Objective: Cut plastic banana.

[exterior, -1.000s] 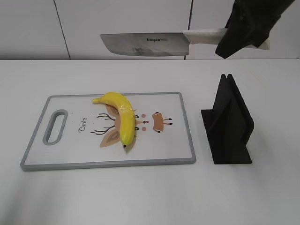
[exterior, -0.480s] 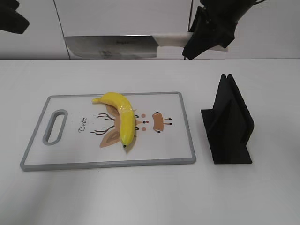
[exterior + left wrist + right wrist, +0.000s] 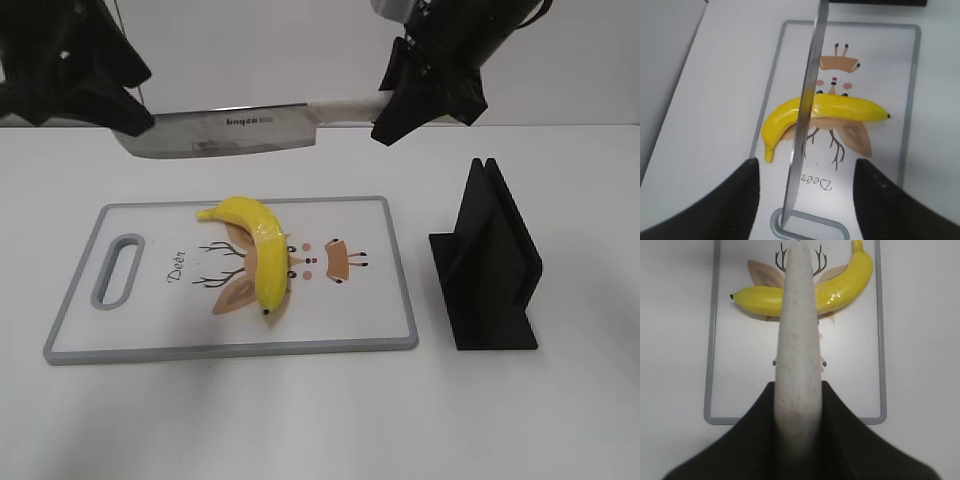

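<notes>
The plastic banana [image 3: 258, 255] lies on the cutting board [image 3: 380, 300], bright yellow, dark tip toward the front. My right gripper [image 3: 425, 85] is shut on the pale handle of a cleaver knife [image 3: 215, 132] and holds it level in the air behind and above the board. In the right wrist view the handle [image 3: 797, 340] runs over the banana [image 3: 840, 292]. My left gripper [image 3: 135, 100] is at the blade's tip. In the left wrist view its open fingers [image 3: 806, 165] straddle the edge-on blade [image 3: 807, 100] without touching it, above the banana [image 3: 850, 107].
A black knife stand [image 3: 490, 265] stands on the white table right of the board. The board has a grey rim, a handle slot [image 3: 118, 270] at its left end and a deer drawing under the banana. A white wall is behind.
The right gripper has carried the knife leftward and slightly lower, over the board. The left gripper has come in from the upper left to the blade's tip.
</notes>
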Robot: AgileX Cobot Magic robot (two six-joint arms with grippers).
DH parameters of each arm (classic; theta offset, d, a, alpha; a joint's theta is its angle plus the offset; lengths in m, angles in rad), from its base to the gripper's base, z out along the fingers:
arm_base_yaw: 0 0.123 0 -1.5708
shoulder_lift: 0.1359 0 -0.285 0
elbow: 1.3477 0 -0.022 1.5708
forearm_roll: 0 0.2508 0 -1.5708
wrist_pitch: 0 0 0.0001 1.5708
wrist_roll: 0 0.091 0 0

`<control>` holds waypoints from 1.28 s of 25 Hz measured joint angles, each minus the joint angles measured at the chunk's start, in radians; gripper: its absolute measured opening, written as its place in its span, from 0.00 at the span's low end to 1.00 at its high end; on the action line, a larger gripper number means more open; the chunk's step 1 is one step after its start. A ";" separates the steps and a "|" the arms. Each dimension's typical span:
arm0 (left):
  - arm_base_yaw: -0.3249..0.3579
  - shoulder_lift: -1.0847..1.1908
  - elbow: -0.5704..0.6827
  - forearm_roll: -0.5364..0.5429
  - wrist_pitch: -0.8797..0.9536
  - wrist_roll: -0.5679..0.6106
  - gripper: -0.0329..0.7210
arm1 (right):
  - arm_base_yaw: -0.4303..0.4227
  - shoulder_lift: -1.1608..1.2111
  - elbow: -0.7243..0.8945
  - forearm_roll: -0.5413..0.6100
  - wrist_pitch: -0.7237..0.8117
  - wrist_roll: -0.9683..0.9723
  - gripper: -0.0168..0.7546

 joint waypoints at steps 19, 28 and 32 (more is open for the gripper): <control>-0.054 0.149 -0.013 0.074 -0.072 0.003 0.08 | 0.003 0.016 -0.007 0.061 -0.006 -0.077 0.24; -0.054 0.183 -0.013 0.092 -0.108 0.011 0.05 | 0.003 0.065 -0.009 0.060 -0.052 -0.080 0.24; -0.054 0.272 -0.013 0.078 -0.144 0.013 0.04 | 0.003 0.116 -0.010 0.009 -0.072 -0.050 0.24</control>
